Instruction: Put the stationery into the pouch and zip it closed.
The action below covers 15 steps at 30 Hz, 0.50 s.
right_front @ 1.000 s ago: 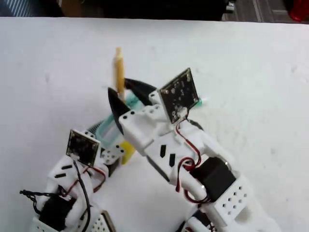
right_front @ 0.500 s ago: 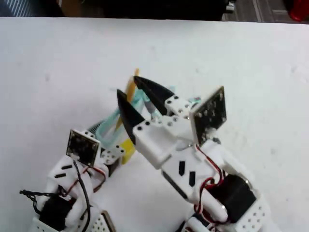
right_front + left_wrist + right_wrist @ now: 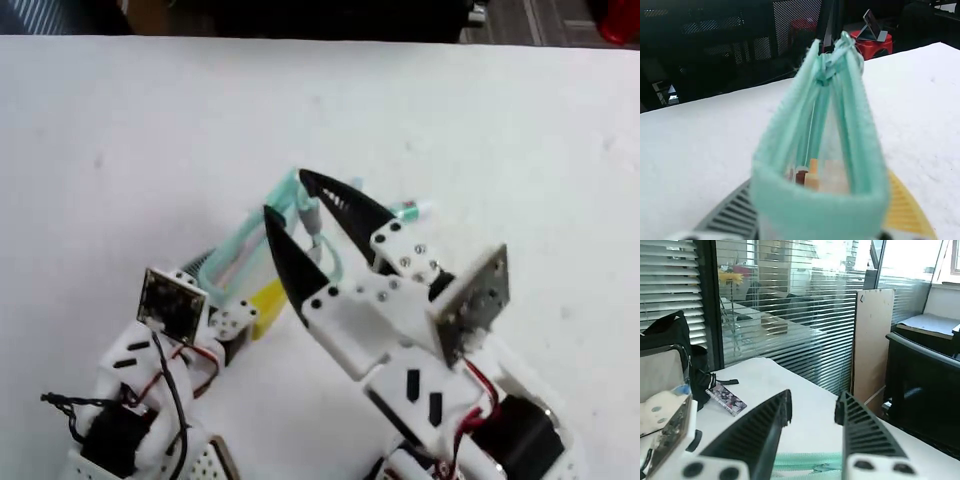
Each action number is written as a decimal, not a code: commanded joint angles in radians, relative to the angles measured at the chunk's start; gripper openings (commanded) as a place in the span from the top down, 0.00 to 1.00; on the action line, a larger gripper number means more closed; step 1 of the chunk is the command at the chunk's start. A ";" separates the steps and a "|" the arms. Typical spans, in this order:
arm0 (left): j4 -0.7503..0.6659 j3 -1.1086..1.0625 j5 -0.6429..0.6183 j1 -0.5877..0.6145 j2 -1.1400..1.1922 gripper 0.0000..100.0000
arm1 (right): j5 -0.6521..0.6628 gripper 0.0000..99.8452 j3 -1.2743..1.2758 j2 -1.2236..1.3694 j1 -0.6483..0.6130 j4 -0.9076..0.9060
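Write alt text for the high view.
A mint-green pouch sits on a white table, its near end held by the left gripper. The right gripper, black fingers spread open, hovers over the pouch's far end.

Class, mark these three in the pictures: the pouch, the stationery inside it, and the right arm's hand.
pouch (image 3: pixel 810 212), left wrist view, on its near mint-green rim.
stationery (image 3: pixel 813 170), left wrist view, on the orange end inside the pouch.
right hand (image 3: pixel 815 397), right wrist view, midway between its two black fingertips.

Bright daylight through the blinds (image 3: pixel 765 300) — the white table (image 3: pixel 520 150) glares, shadows faint.
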<state>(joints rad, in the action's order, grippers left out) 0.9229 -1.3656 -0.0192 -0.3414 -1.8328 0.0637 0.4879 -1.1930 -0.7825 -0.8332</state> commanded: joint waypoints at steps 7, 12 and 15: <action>-0.015 -0.003 0.002 0.007 0.010 0.73 | 0.014 0.88 -0.015 0.076 0.245 -0.001; -0.048 -0.003 -0.020 0.101 0.010 0.73 | 0.014 0.93 -0.084 0.334 0.470 -0.007; -0.052 -0.005 -0.069 0.125 0.010 0.73 | 0.015 0.92 -0.166 0.481 0.562 -0.065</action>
<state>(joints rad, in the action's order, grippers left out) 0.9030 -1.3732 -0.0361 -0.2570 -1.8313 0.0637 0.4189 -0.8309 -0.3053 -0.8516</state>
